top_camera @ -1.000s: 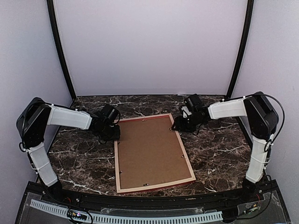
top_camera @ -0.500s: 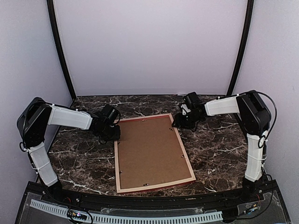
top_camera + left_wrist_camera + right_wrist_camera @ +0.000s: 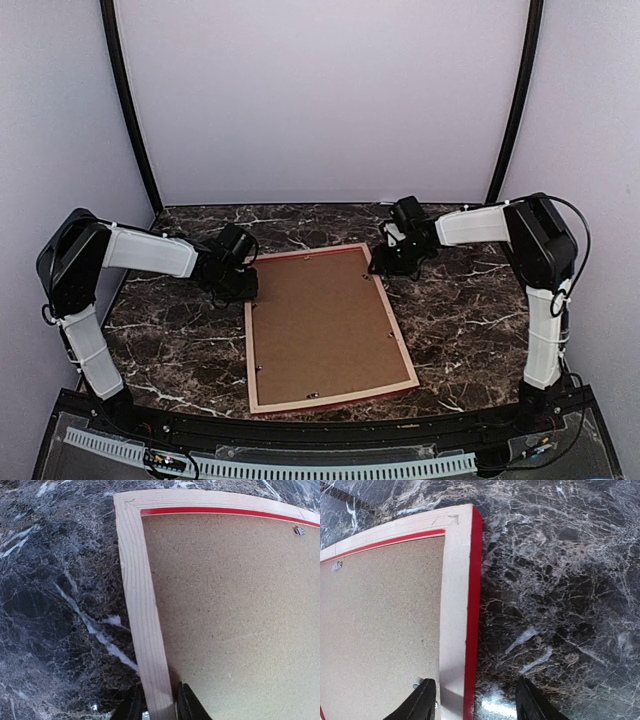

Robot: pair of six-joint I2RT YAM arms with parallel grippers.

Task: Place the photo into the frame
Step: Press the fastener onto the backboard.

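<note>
The frame (image 3: 333, 397) lies face down on the marble table, pale wood back up, with a plain brown backing board (image 3: 325, 325) in it. The photo is hidden from view. My left gripper (image 3: 243, 290) is at the far left corner. In the left wrist view its jaws (image 3: 159, 705) are shut on the frame's left rail (image 3: 140, 605), one finger on each side. My right gripper (image 3: 385, 265) is at the far right corner. It stands open (image 3: 477, 702) astride the right rail (image 3: 455, 590), one finger (image 3: 422, 702) over the board and the other (image 3: 530, 700) over bare marble.
Small metal tabs (image 3: 299, 530) (image 3: 336, 566) hold the backing board along the rails. The dark marble table (image 3: 470, 320) stretches to both sides of the frame. Pale walls with black posts (image 3: 130, 120) enclose the back and sides.
The right gripper has moved a little left and back, onto the frame's far right corner. The left jaws have narrowed onto the left rail. The frame has not moved.
</note>
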